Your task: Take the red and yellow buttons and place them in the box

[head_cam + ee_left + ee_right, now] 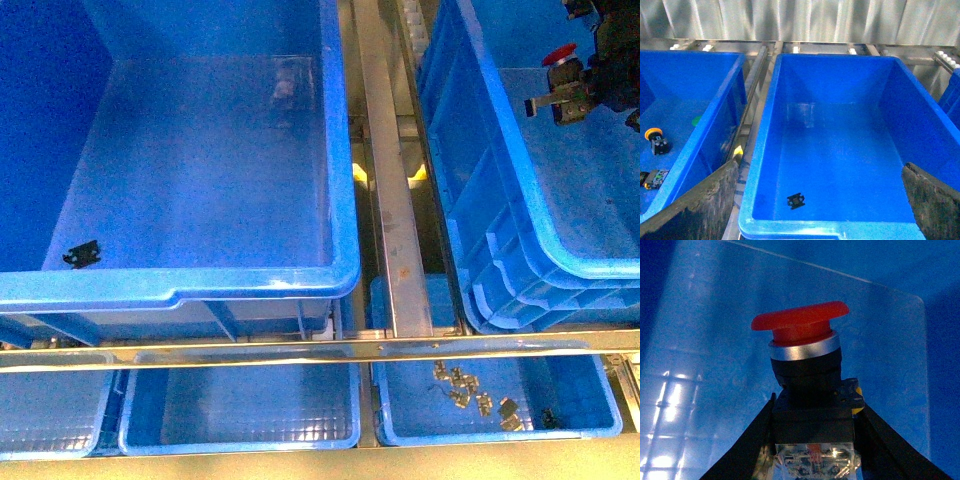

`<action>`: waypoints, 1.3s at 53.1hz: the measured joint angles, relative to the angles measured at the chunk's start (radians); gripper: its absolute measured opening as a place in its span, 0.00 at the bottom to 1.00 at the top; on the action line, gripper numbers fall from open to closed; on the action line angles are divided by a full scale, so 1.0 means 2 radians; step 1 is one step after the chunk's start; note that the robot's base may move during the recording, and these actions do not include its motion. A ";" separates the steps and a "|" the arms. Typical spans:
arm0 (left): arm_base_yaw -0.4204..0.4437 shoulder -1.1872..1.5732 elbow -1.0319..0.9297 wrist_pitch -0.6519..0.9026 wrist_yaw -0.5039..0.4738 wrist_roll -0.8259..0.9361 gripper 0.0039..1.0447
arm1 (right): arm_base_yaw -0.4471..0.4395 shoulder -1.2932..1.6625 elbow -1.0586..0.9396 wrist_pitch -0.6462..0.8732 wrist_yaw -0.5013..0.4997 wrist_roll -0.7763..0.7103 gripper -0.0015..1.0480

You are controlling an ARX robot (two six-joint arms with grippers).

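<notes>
Shows a red button (802,340) clamped by its black body in the right gripper (580,88), seemingly lifted clear of the right-hand bin (600,268) floor. Pick done, carry in hand. Calls next for a swing left across the metal rail (395,200) and a release above the box (200,285), inside its rim. In the box, only a small black part (82,254). Above it, left gripper (815,200) spread wide, holding nothing. In a neighbouring bin (715,115), a yellow button (654,135) waiting.

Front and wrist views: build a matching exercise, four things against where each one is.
1. red button
2. yellow button
3. black piece
4. metal bits

A. in the shallow tray
B. on the floor of the box
C. held in the right gripper
D. in the bin beside the box

Pairs: 1-C, 2-D, 3-B, 4-A
</notes>
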 joint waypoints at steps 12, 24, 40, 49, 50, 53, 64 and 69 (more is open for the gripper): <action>0.000 0.000 0.000 0.000 0.000 0.000 0.93 | 0.001 -0.003 -0.004 0.016 -0.009 0.021 0.72; 0.000 0.000 0.000 0.000 0.000 0.000 0.93 | -0.007 -0.047 -0.061 0.052 -0.026 0.032 0.93; 0.000 0.000 0.000 0.000 0.000 0.000 0.93 | -0.043 -0.180 -0.208 0.105 -0.074 0.052 0.94; 0.000 0.000 0.000 0.000 0.000 0.000 0.93 | -0.072 -0.288 -0.314 0.102 -0.114 0.081 0.94; 0.000 0.000 0.000 0.000 0.000 0.000 0.93 | -0.078 -0.311 -0.333 0.096 -0.123 0.087 0.94; 0.000 0.000 0.000 0.000 0.000 0.000 0.93 | -0.092 -0.362 -0.372 0.076 -0.144 0.111 0.94; 0.000 0.000 0.000 0.000 0.000 0.000 0.93 | -0.133 -0.562 -0.467 -0.070 -0.177 0.217 0.94; 0.000 0.000 0.000 0.000 0.000 0.000 0.93 | -0.135 -0.572 -0.509 0.056 -0.230 0.202 0.84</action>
